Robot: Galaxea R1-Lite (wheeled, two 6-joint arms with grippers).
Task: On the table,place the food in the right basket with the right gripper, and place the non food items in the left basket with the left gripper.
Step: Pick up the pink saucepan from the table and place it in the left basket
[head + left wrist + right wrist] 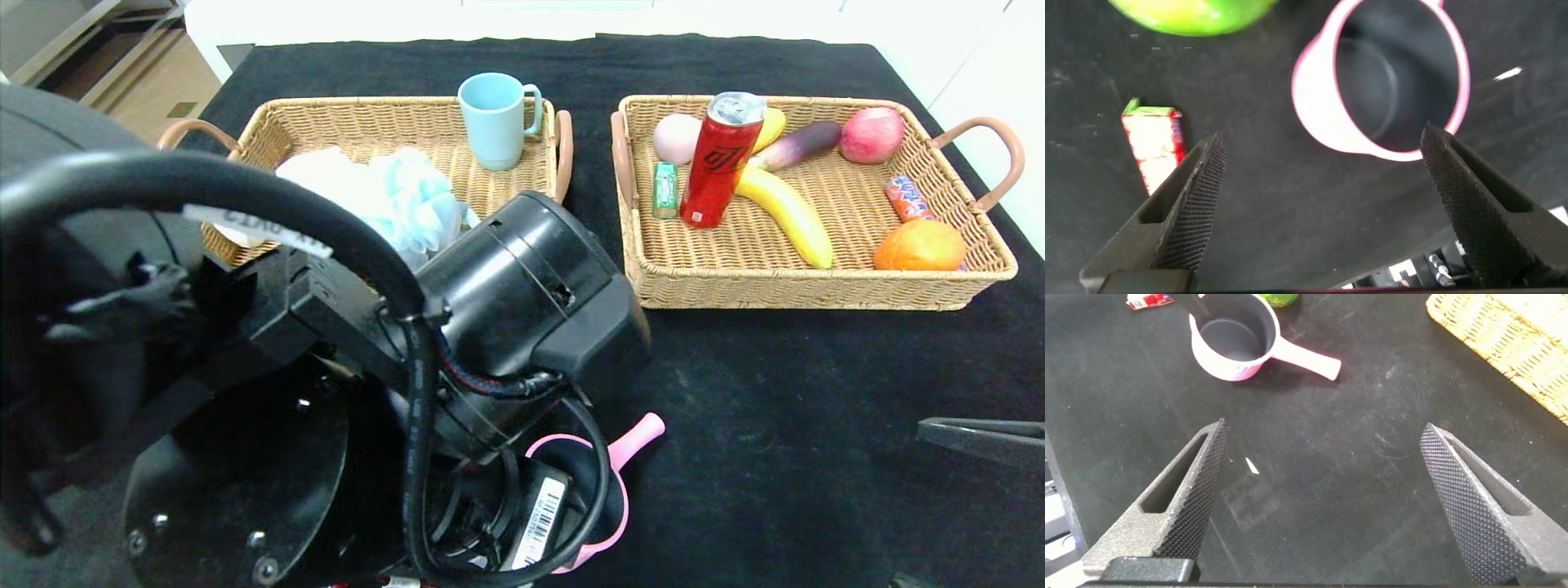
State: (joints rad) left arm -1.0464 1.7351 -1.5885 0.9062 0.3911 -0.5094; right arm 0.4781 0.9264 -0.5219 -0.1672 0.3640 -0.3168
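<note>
My left gripper (1323, 143) is open and hovers just above a pink saucepan (1380, 82) with a dark inside, standing on the black table. Its fingers straddle the pan's near rim without touching it. A green apple (1192, 12) and a small red-and-white packet (1155, 147) lie beside the pan. In the head view my left arm hides most of the pan (633, 441); only its rim and handle show. My right gripper (1323, 433) is open and empty above bare table at the near right, with the pan (1237, 335) farther off.
The left basket (367, 122) holds a light blue mug (494, 118) and a blue-white bath sponge (400, 196). The right basket (816, 286) holds a red can (718, 163), bananas, an eggplant, an apple, an orange and small packets.
</note>
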